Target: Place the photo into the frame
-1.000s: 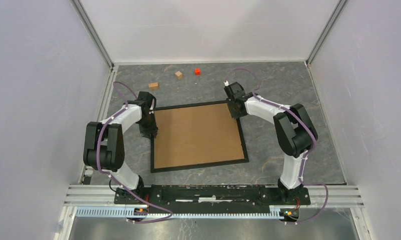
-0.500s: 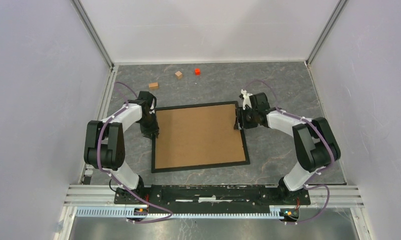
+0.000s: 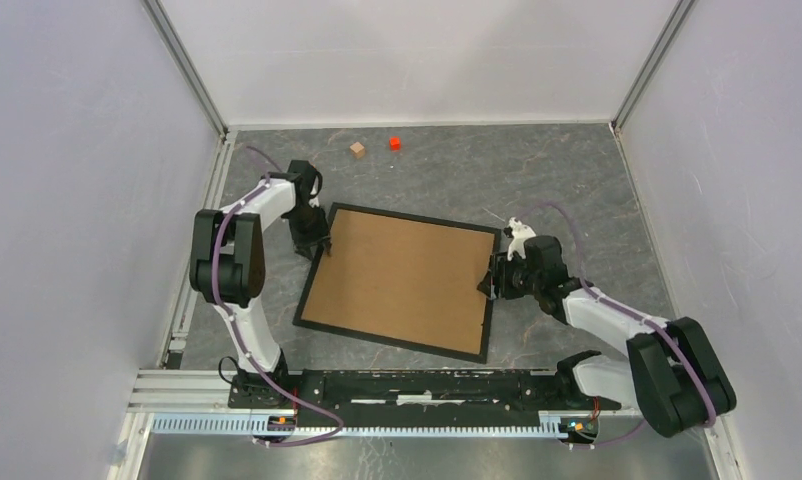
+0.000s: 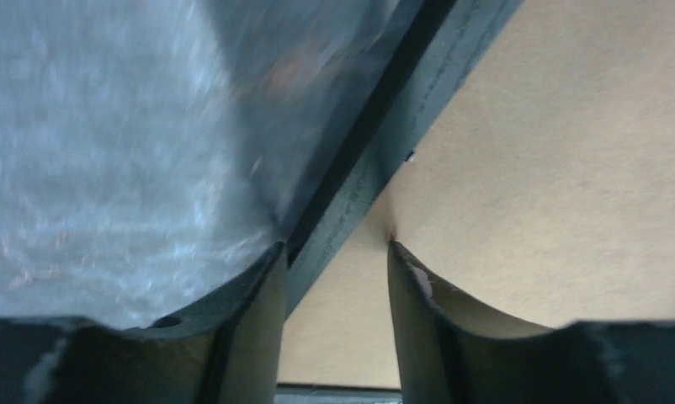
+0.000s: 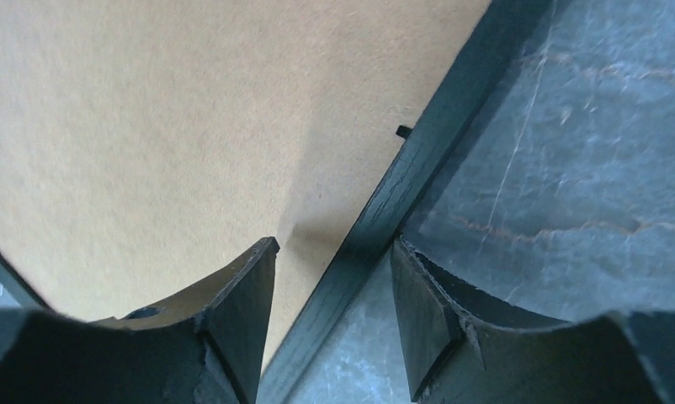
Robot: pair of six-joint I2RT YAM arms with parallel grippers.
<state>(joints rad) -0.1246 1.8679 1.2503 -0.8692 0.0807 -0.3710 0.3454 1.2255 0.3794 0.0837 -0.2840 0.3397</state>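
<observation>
Frame (image 3: 389, 341) has swung clockwise and now lies skewed mid-table, brown backing board (image 3: 397, 280) up; right arm has dropped low toward the near side. Top view: left gripper (image 3: 314, 243) at the frame's far-left corner, right gripper (image 3: 491, 282) on its right edge; wooden cube (image 3: 357, 149) and red cube (image 3: 394, 142) sit well apart at the far side of the grey table (image 3: 577, 190). Left wrist: left gripper (image 4: 334, 248) straddles the black rail (image 4: 385, 160), which lies along one finger with a wide gap to the other, so it is not clamped; view blurred. Right wrist: right gripper (image 5: 334, 244) straddles the rail (image 5: 414, 168), outer finger (image 5: 427, 320) against it, inner one over the backing with a gap, so not closed.
</observation>
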